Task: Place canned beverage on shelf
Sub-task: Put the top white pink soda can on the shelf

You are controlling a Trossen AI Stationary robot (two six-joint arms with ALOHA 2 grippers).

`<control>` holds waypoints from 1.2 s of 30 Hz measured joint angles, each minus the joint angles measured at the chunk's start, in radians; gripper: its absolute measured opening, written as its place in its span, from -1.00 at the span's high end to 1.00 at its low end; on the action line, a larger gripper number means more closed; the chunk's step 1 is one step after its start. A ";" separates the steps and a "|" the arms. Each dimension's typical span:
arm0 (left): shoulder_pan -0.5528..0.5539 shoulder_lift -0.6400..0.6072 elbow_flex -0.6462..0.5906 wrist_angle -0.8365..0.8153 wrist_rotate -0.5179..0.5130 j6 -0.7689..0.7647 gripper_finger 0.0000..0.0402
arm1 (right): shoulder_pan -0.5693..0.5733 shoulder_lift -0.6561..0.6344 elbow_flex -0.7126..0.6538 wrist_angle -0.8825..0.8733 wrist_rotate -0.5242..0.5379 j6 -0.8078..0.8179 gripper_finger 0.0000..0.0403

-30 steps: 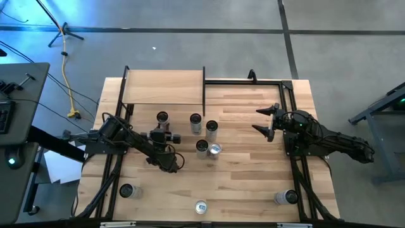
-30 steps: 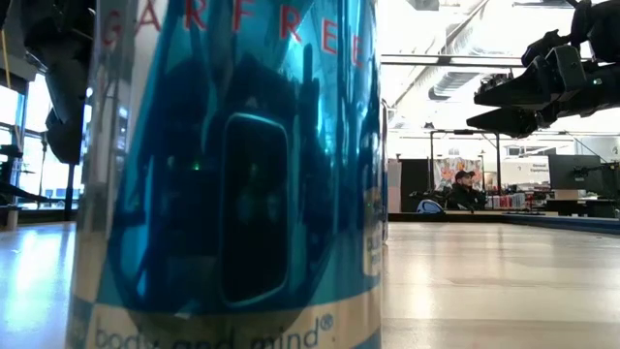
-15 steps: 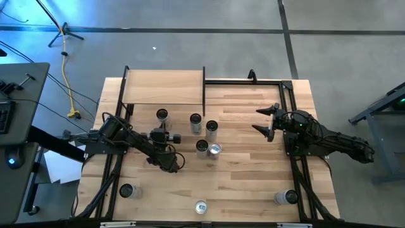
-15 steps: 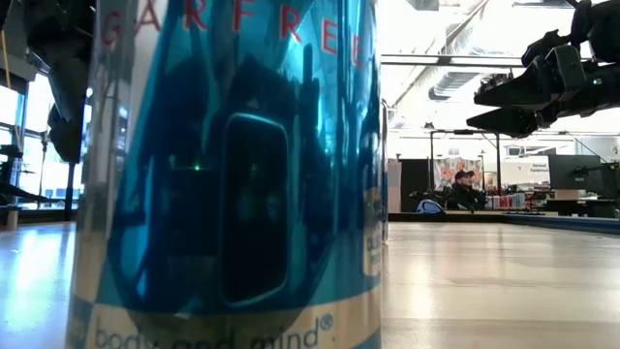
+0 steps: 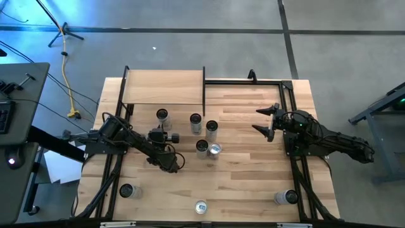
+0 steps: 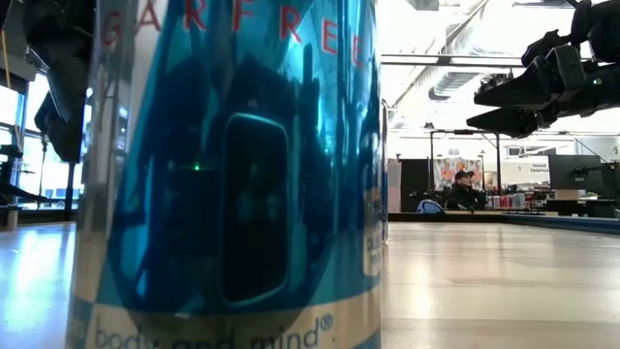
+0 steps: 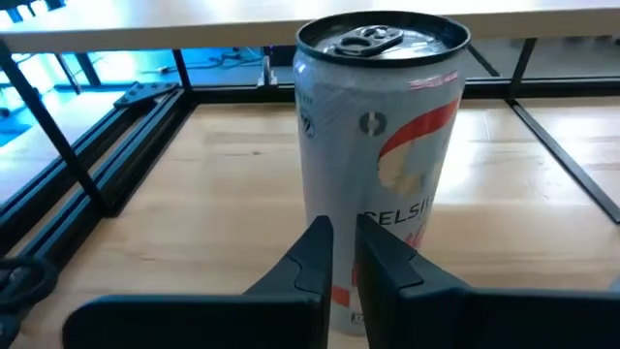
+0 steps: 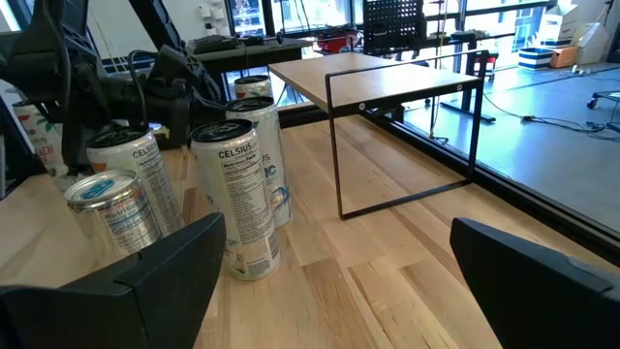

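A white canned beverage [image 7: 378, 145] with red markings stands upright on the tabletop, just in front of the shelf [image 5: 163, 88], a pale board on thin black posts at the far left. In the high view this can [image 5: 162, 115] is the one nearest the shelf. My left gripper [image 7: 344, 237] is shut and level, with its tips right at the near side of the can's wall; from above my left gripper [image 5: 162, 128] sits just short of the can. My right gripper [image 5: 269, 120] hangs open above the table's right side, holding nothing. My left gripper's shut fingertips [image 7: 318, 237] stand against the lower half of the can's side wall, coming level from the table's near side. I cannot tell whether they touch the can. The can stands upright on the table.
Several more cans cluster mid-table [image 5: 205, 136], the same cans [image 8: 237, 194] that show in the right wrist view. Others stand near the front edge [image 5: 127, 190] [image 5: 288, 197]. A blue can [image 6: 232, 174] fills the low view. A bare black frame [image 5: 253, 82] stands right of the shelf.
My left gripper has closed while staying in place in front of the can. That can has shifted slightly toward the shelf; the other cans and my right arm have kept still.
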 joint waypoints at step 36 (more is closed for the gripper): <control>-0.128 -0.002 -0.054 0.000 -0.150 -0.228 -0.37 | 0.000 0.000 0.000 0.000 0.000 0.000 -0.92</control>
